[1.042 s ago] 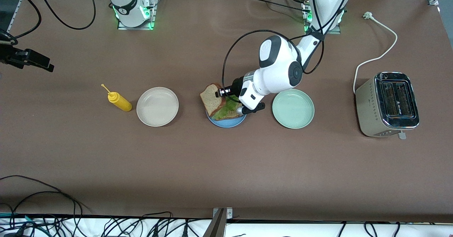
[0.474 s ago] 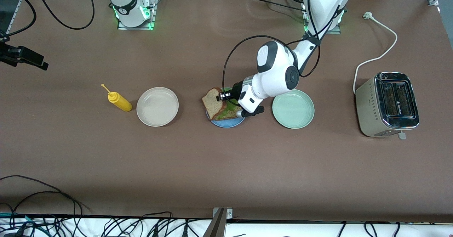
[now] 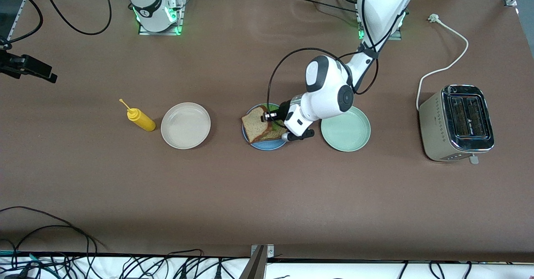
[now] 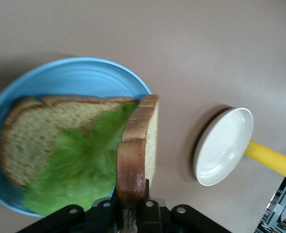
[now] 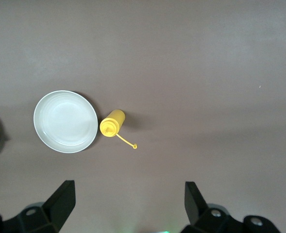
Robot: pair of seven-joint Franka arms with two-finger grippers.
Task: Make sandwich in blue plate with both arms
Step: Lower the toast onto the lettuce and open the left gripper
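Bread-capping step in hand: the left gripper point(image 3: 267, 116) pinched the top bread slice point(image 4: 138, 141) by its crust over the blue plate point(image 4: 75, 77), where the lower slice point(image 4: 41, 131) and lettuce leaf point(image 4: 79, 170) lay.
Next move probably called for laying the slice flat, then letting go; the right gripper point(image 5: 128, 201) waited spread wide to the left of the beige plate point(image 5: 65, 121) and yellow bottle point(image 5: 112, 124). Left fingertips were mostly cut off in the left wrist view.

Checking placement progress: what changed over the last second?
The left claw, shut on the top bread slice, lowered it over the lettuce on the blue plate; slice not released. Right claw open, waiting. Beige plate, mustard bottle, toaster unchanged.
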